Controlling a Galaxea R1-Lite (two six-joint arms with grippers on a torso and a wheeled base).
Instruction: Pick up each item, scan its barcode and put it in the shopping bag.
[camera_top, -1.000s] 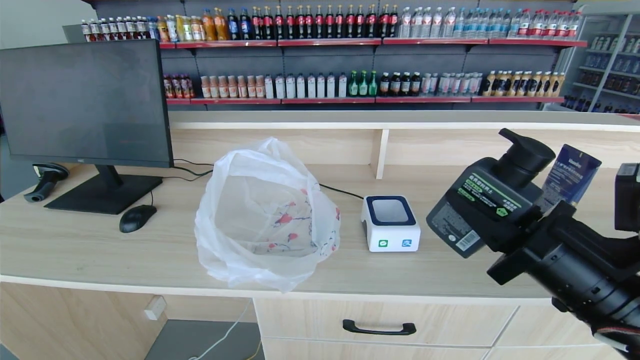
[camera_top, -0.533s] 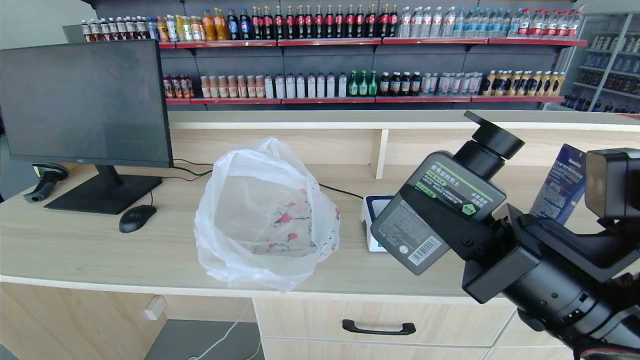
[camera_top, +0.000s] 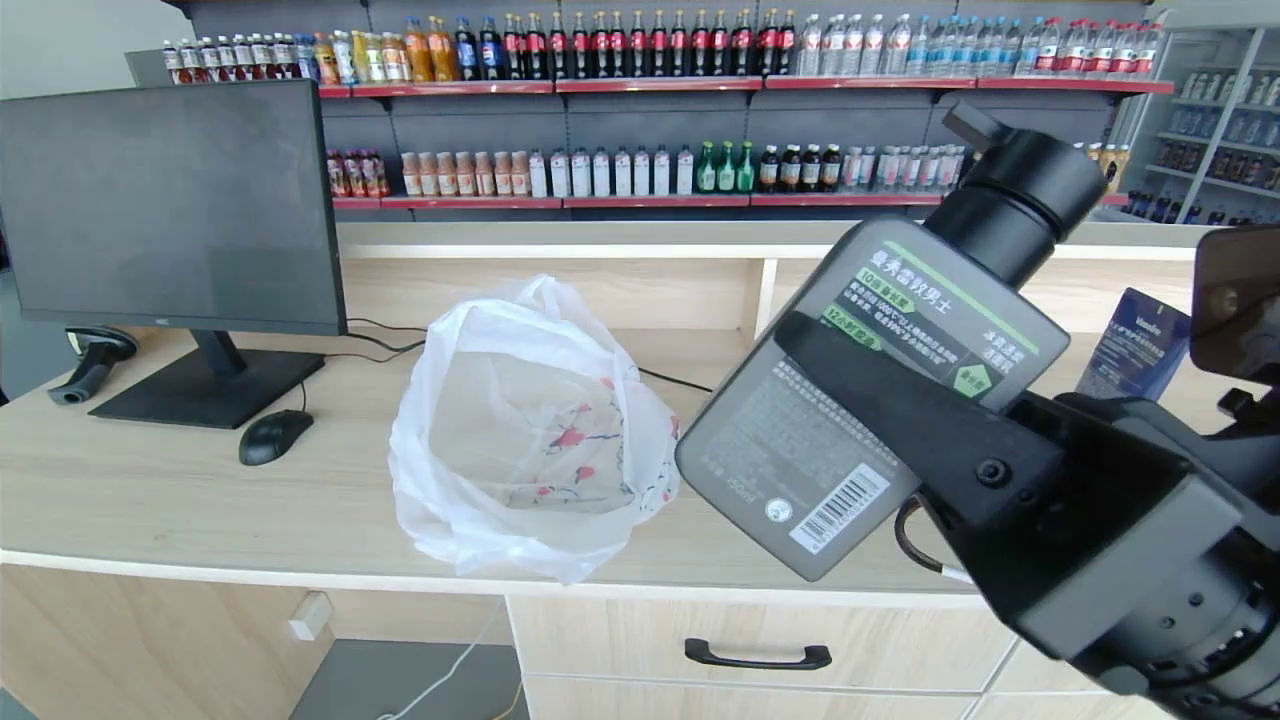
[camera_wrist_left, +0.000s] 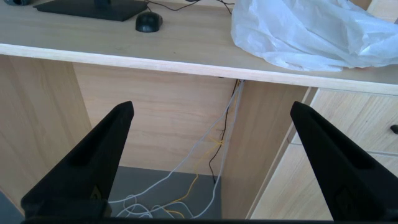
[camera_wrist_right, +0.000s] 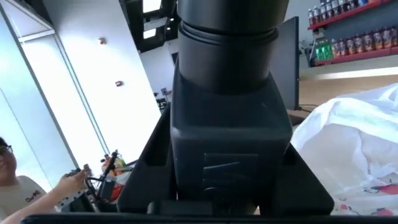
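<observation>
Your right gripper (camera_top: 850, 380) is clamped on the tilted black bottle (camera_top: 790, 450). Its barcode (camera_top: 838, 508) faces upward, so any scan could miss unless you turn it down.

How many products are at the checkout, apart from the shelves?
2: a dark bottle held in the right gripper, and a blue box standing on the counter behind it. More may be hidden.

A dark grey pump bottle (camera_top: 780, 450), clamped in the right tool (camera_top: 850, 375), hangs tilted over the counter (camera_top: 200, 490) at the white shopping bag's (camera_top: 530, 440) 3 o'clock. Its black cap points to 1 o'clock and its barcode faces up. The bag stands open. A blue pack (camera_top: 1135, 345) stands further towards 3 o'clock.
</observation>
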